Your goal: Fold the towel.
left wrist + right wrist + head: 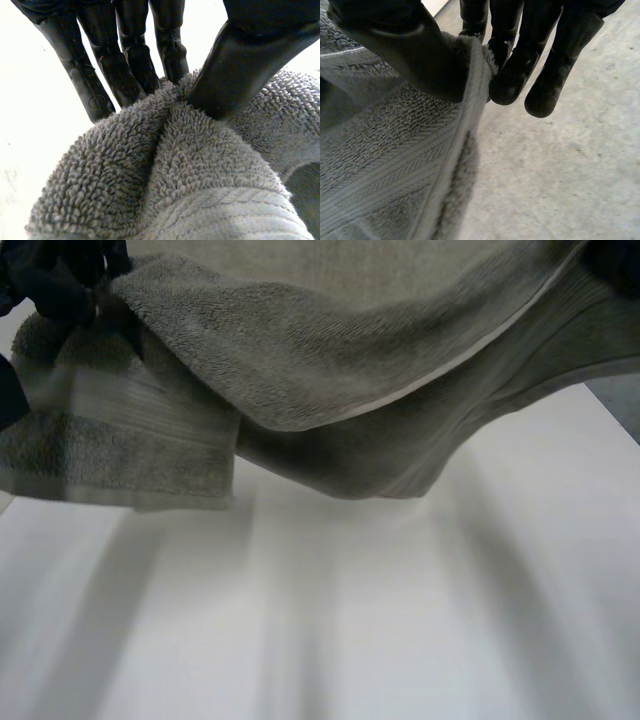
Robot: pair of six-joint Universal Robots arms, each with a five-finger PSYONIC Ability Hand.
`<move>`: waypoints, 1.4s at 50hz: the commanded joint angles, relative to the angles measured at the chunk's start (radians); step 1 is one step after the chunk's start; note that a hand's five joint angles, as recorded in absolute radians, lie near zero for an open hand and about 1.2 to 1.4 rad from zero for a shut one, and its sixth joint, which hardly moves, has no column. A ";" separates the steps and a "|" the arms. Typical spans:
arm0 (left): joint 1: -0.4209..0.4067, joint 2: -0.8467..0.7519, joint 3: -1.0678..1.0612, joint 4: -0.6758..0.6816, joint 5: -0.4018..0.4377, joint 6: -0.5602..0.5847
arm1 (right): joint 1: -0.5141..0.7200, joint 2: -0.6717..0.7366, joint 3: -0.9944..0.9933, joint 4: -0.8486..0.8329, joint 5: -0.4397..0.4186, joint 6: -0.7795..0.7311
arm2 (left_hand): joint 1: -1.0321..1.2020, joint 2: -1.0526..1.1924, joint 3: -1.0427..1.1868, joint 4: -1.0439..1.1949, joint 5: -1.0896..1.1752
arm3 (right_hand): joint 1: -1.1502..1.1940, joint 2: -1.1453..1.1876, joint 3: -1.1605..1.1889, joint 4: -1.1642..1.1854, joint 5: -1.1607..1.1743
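Left hand (250, 55) and right hand (405, 45) each pinch the towel (330, 350) aloft, mid-fold; next, I'd say, lower it evenly onto the table (400, 620).

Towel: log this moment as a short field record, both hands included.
towel: grey terry, held up, sagging between the two hands
left hand: thumb and fingers pinch a bunched part of the towel
right hand: thumb and fingers pinch the towel's hemmed edge
table: white, below the hanging towel
fold: not finished, towel not laid down
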 commanded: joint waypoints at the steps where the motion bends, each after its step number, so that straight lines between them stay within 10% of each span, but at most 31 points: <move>1: 0.001 -0.009 0.005 -0.179 0.066 -0.083 | -0.035 0.021 -0.064 0.085 -0.020 -0.024 | 0.106 0.084 0.074 0.034 0.145 | 0.062 0.077 0.055 0.055 0.055; 13: 0.088 -0.279 -0.136 -0.110 0.169 -0.094 | 0.042 0.251 0.006 0.111 -0.012 -0.208 | 0.106 0.084 0.074 0.034 0.145 | 0.062 0.077 0.055 0.055 0.055; 29: 0.137 -0.805 0.051 0.106 0.043 -0.086 | 0.298 0.708 -0.020 -0.168 0.325 -0.248 | -0.077 -0.099 -0.108 -0.149 -0.038 | 0.062 0.077 0.055 0.055 0.055; 34: 0.148 -0.793 0.056 0.157 0.000 -0.085 | 0.313 0.733 0.002 -0.205 0.333 -0.250 | -1.006 -1.027 -1.037 -1.078 -0.966 | 0.062 0.077 0.055 0.055 0.055; 53: 0.002 -0.290 -0.453 0.183 0.006 0.033 | 0.296 0.721 0.163 -0.312 0.331 -0.234 | -1.007 -1.029 -1.038 -1.079 -0.967 | 0.062 0.077 0.055 0.055 0.055; 70: -0.188 -0.402 -0.639 0.406 -0.092 0.193 | 0.299 0.724 0.252 -0.376 0.328 -0.240 | -0.995 -1.017 -1.026 -1.067 -0.955 | 0.062 0.077 0.055 0.055 0.055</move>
